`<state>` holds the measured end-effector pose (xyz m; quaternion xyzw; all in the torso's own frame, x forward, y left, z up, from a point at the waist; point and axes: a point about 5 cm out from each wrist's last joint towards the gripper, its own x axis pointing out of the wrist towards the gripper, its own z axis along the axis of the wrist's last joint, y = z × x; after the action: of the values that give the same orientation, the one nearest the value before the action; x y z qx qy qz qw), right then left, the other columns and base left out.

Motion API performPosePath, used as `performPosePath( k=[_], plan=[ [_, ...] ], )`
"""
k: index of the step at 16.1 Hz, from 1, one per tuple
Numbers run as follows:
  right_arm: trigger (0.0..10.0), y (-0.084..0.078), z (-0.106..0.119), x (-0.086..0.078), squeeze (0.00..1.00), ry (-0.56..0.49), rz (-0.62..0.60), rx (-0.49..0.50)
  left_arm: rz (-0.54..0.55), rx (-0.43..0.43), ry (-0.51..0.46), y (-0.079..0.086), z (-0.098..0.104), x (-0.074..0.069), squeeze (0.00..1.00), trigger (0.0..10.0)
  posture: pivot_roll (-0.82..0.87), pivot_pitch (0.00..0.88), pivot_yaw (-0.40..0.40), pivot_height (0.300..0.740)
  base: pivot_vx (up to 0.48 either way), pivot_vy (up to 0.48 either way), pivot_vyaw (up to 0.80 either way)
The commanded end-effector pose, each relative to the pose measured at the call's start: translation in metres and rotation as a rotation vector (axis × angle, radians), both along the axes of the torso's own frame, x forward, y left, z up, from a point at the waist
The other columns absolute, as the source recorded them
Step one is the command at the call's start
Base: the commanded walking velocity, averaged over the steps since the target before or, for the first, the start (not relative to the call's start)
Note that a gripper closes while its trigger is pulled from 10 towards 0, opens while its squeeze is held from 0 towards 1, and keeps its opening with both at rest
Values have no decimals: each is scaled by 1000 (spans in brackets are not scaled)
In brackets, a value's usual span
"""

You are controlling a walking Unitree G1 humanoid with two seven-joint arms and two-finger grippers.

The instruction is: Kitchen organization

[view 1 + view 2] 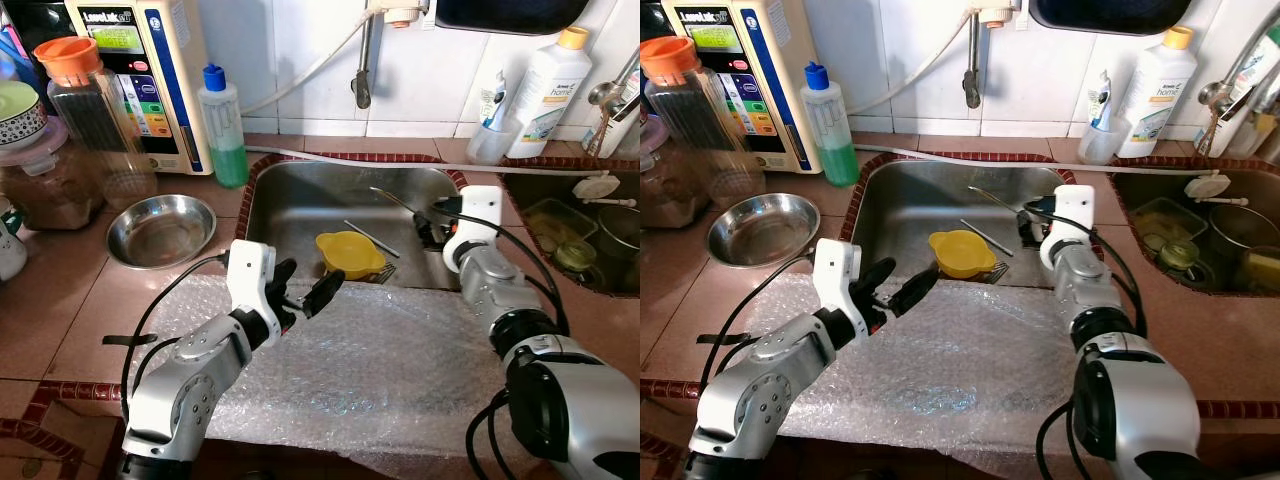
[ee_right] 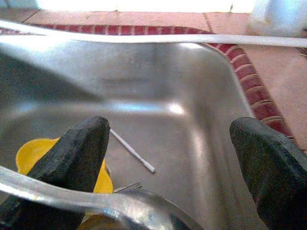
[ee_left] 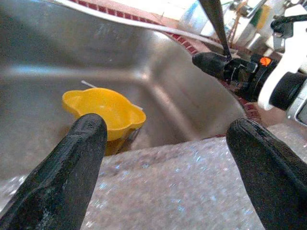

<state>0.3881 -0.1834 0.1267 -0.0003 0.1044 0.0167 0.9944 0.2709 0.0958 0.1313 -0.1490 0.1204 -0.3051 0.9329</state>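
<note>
Gleaming steel sink — glossy yellow bowl, crinkled bubble wrap

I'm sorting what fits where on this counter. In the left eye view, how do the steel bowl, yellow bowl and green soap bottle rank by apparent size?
1. steel bowl, widest.
2. green soap bottle and yellow bowl look close; the bottle stands farther back, so unsure.
</note>
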Motion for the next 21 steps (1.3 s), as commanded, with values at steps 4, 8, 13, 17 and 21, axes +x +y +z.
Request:
performPosePath(
  k=[4,8,13,17,21],
  plan=[
    [10000,15,-5,-1,0,42,237,-406,11,17,-26,4,6,0,0,10000,181,44,14,740,0,0,0],
    [10000,13,-10,-4,0,131,367,-571,13,20,-27,5,7,0,0,10000,185,41,13,740,0,0,0],
    [10000,9,-1,-1,0,213,502,-624,7,18,-29,3,7,1,0,10000,178,39,13,740,0,0,0],
    [10000,20,20,8,0,111,440,-306,5,9,-29,3,7,0,0,10000,176,38,12,740,0,0,0],
    [10000,9,40,15,0,-42,240,-161,3,10,-30,1,7,1,0,10000,169,39,13,740,0,0,0]
  ],
)
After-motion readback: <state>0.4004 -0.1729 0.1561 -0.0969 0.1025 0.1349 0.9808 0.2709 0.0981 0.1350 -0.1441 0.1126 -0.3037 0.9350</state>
